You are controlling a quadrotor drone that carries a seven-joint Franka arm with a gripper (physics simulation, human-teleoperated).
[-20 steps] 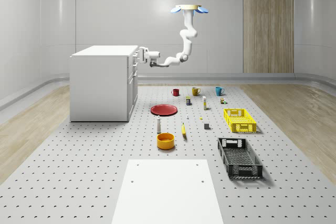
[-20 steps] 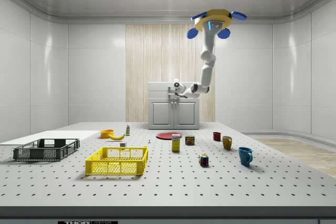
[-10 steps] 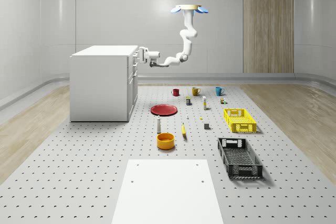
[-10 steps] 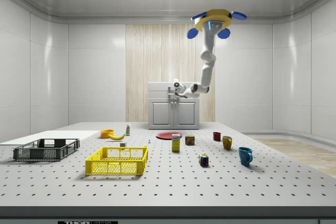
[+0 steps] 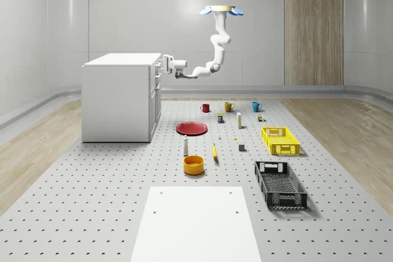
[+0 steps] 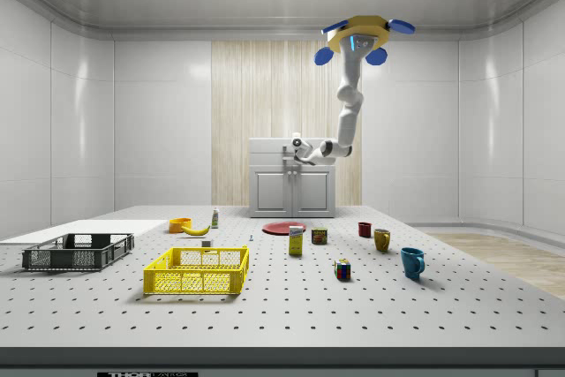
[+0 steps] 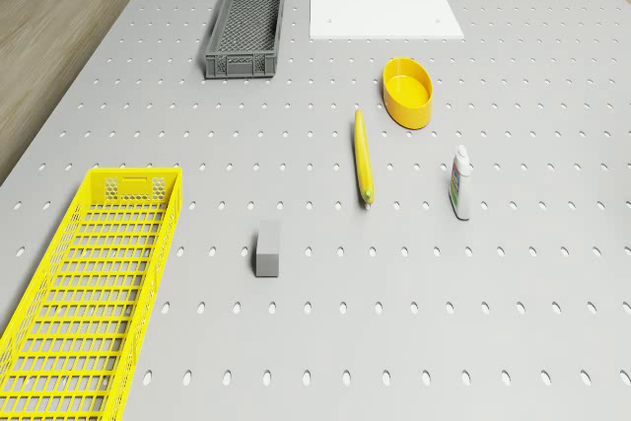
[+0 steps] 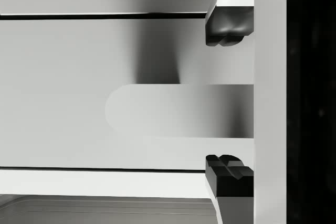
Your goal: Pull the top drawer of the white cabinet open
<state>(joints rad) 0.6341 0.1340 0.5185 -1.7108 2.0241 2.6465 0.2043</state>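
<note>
Drone (image 5: 221,10) hovers high over the table (image 5: 92,213) as its gripper (image 8: 229,98), fingers (image 8: 228,24) spread wide, straddles the handle (image 8: 178,111) of the cabinet (image 5: 116,99) top drawer (image 8: 105,51), a rigid bar likely best pinched mid-length for a straight, steady pull.

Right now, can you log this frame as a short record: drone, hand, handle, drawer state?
drone: hovers high over the table, beside the white cabinet
hand: at the top drawer front, fingers open, either side of the handle
handle: pale bar, not clamped
drawer: looks shut
</note>
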